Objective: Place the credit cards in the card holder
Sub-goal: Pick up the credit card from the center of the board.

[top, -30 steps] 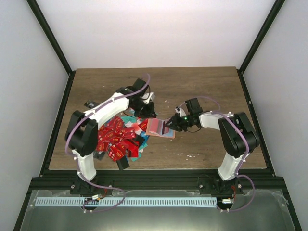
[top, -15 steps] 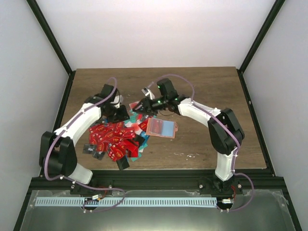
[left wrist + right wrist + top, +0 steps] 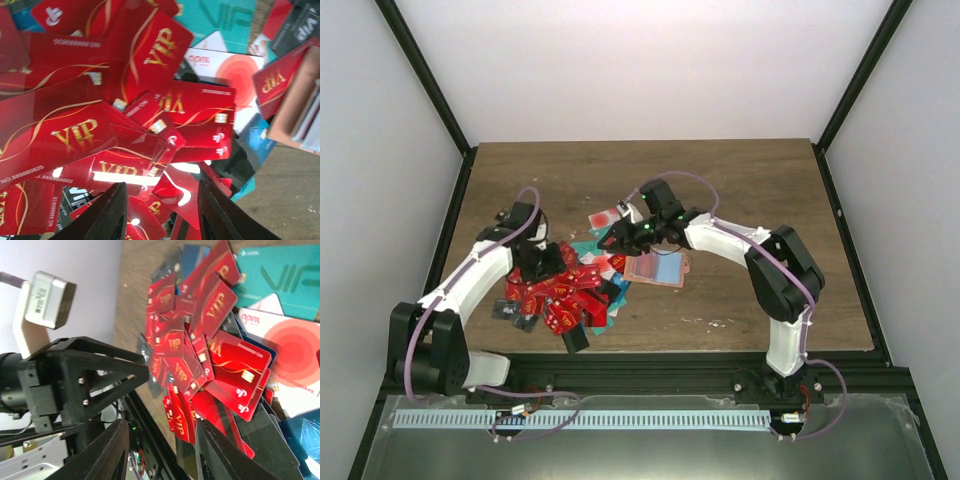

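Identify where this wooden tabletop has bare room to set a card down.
The wooden table is bare along its far edge and right of the flat salmon-pink card holder. Crowded: the heap of thin red cards left of it.

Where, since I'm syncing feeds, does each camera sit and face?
Top external: above and behind the bases, looking down on the table; left arm and right arm show.
Left wrist: on the left arm, facing down at the credit cards; left tool shows.
Right wrist: on the right arm, facing across the pile; right tool shows.
Shared: both wrist views catch the white red-spot card.
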Motion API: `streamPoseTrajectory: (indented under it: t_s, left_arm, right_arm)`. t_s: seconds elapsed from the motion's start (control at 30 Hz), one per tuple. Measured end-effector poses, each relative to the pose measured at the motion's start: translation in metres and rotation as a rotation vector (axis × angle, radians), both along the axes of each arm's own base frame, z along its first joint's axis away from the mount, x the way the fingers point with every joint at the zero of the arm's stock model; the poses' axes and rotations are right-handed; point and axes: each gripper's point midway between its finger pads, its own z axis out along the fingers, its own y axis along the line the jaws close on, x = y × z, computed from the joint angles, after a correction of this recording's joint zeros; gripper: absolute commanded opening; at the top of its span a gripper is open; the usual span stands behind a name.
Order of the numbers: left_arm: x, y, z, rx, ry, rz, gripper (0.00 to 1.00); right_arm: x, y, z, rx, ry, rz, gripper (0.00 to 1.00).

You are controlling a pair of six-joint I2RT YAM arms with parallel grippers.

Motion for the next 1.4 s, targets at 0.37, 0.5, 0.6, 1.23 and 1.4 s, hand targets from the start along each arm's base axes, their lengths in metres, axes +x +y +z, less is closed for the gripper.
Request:
streamPoseTrajectory:
  t_s: [0.37, 0.5, 0.6, 1.23, 1.4]
  left_arm:
    - [-0.001, -0.005, -0.018, -0.073, 0.018, 0.016, 0.29]
    - [0.004, -0.010, -0.032, -0.083, 0.055, -0.009, 0.25]
    - [0.010, -0.014, -0.041, -0.092, 0.080, -0.032, 0.24]
    - [0.034, -0.020, -0.065, -0.080, 0.112, -0.100, 0.22]
    - [0.036, -0.022, -0.065, -0.087, 0.107, -0.102, 0.22]
  right_arm:
    - [-0.030, 0.024, -0.065, -0.137, 0.137, 0.005, 0.39]
    - [-0.035, 0.025, -0.080, -0.162, 0.185, -0.005, 0.39]
    - [-0.037, 0.024, -0.087, -0.173, 0.211, -0.014, 0.39]
    - [-0.042, 0.024, -0.114, -0.190, 0.297, -0.019, 0.39]
    - [-0.042, 0.027, -0.114, -0.172, 0.310, -0.011, 0.36]
